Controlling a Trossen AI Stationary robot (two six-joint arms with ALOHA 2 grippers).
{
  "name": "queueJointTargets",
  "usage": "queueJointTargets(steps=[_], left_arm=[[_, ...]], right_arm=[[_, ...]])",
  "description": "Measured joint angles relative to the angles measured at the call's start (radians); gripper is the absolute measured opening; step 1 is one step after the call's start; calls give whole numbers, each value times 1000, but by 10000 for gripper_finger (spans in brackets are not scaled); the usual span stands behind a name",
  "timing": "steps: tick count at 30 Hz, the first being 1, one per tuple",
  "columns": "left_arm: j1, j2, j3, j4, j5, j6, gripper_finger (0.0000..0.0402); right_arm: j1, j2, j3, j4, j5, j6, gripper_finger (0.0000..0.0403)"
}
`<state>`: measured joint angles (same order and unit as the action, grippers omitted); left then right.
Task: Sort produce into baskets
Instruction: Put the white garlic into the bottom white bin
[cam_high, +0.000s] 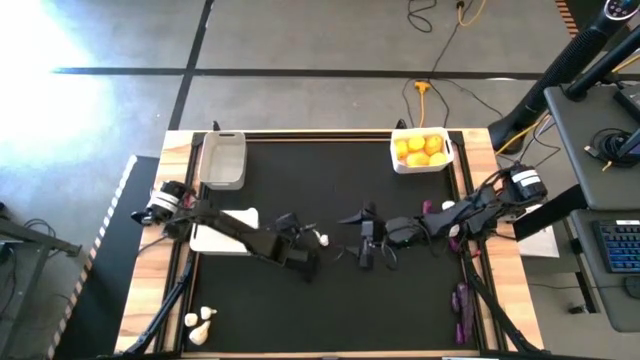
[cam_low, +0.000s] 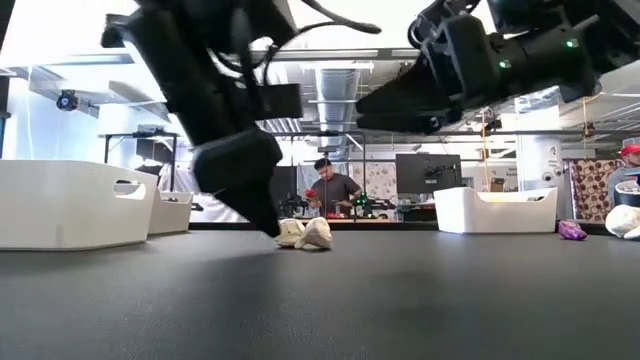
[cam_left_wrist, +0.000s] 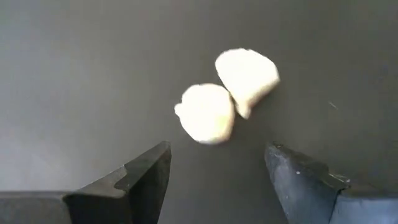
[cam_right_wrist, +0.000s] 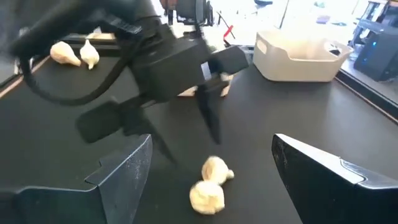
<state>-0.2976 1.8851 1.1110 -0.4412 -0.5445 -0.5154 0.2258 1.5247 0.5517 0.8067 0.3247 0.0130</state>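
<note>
1. The left gripper (cam_high: 318, 240) is held over the middle of the black mat (cam_high: 330, 300); its fingers (cam_left_wrist: 146, 174) are spread apart with nothing between them.
2. Two whitish garlic bulbs (cam_left_wrist: 227, 93) are seen touching each other on the mat just ahead of the left fingertips; in the low view the pair (cam_low: 305, 233) sits on the mat beside the lowered left arm.
3. The right gripper (cam_high: 365, 250) is positioned near the mat's centre, close to the left gripper, facing it. Its fingers (cam_right_wrist: 124, 171) are spread wide and empty; the same bulb pair (cam_right_wrist: 210, 183) lies on the mat between and beyond them.
4. A white basket (cam_high: 423, 165) at the far right corner is filled with yellow and orange citrus (cam_high: 420, 148).
5. A greyish basket (cam_high: 222, 160) stands at the far left corner; contents cannot be made out.
6. A second white basket (cam_high: 222, 238) is partly hidden under the left arm.
7. More garlic bulbs (cam_high: 200, 322) are noted on the mat at the near left corner.
8. Purple eggplant pieces (cam_high: 461, 305) lie along the right edge.
</note>
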Motion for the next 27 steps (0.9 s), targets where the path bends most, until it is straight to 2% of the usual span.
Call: queueJointTargets(steps=[6,12,22,27], left_arm=[[109,9,8,58,111,129,241],[164,11,8,83,227,158,201],[155,11,7,123,230,125,95],[135,8,68,32,230,106,57]], right_arm=[[3,0,-26,-1,2,36,325],[3,0,-45,-2,2,36,325],[3,0,-63,-6,2,8,325],[3,0,-64,-31,2,-21,325]])
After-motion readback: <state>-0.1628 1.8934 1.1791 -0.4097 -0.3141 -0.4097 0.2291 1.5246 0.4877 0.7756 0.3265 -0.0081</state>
